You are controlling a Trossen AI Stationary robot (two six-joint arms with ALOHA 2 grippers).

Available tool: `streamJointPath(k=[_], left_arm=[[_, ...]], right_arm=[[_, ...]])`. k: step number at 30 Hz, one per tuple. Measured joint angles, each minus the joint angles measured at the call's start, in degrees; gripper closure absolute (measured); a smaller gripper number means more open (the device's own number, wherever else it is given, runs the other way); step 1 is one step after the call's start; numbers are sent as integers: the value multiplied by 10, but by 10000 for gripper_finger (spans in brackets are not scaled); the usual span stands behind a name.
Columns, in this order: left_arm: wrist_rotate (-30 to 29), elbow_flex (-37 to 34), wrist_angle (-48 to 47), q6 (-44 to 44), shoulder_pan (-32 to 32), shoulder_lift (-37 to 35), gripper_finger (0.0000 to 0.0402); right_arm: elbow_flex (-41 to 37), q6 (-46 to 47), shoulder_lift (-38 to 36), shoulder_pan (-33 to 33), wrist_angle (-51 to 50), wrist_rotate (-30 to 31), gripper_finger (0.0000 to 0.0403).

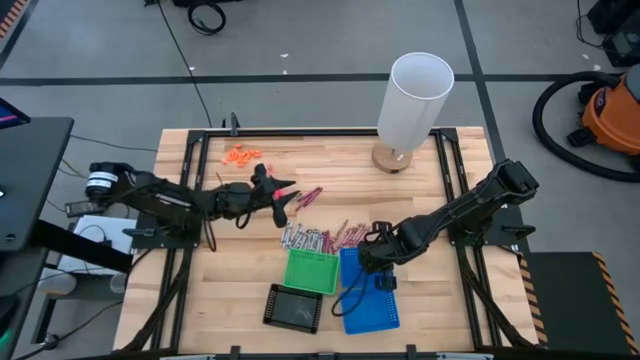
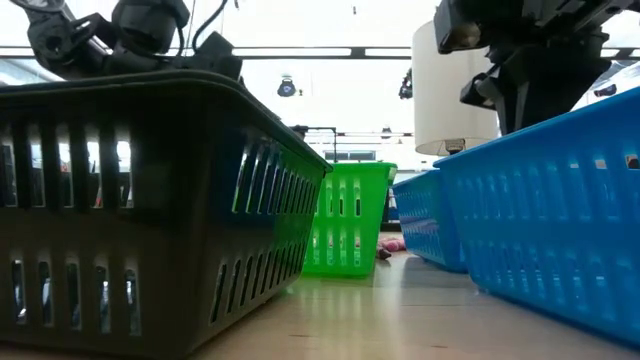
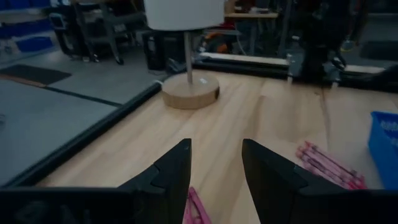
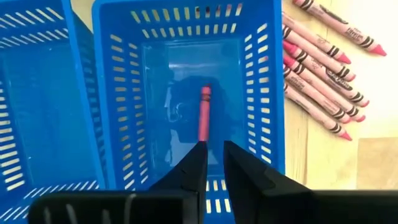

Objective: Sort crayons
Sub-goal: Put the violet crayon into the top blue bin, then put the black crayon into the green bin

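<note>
Right tool parted over blue basket, crayon released inside, walls clear

No text, brand, number or sign can be read anywhere. The crayons lying beside the blue basket carry dark printed marks on their paper wrappers, with black bands near the ends, but the lettering is too small and blurred to make out. The single crayon inside that basket shows no legible print either. The baskets, the white lamp shade and the orange vacuum off the table bear no readable label.
</note>
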Motion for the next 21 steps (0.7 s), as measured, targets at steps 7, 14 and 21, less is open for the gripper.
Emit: streamJointPath(k=[7,14,21], left_arm=[[8,0,-1,-9,-1,25,249],[33,0,-12,-15,0,39,249],[33,0,-59,-18,0,39,249]], right_arm=[[0,-3,0,0,2,-5,342],[0,-3,0,-7,1,-8,342],[0,0,-3,-15,0,-36,342]])
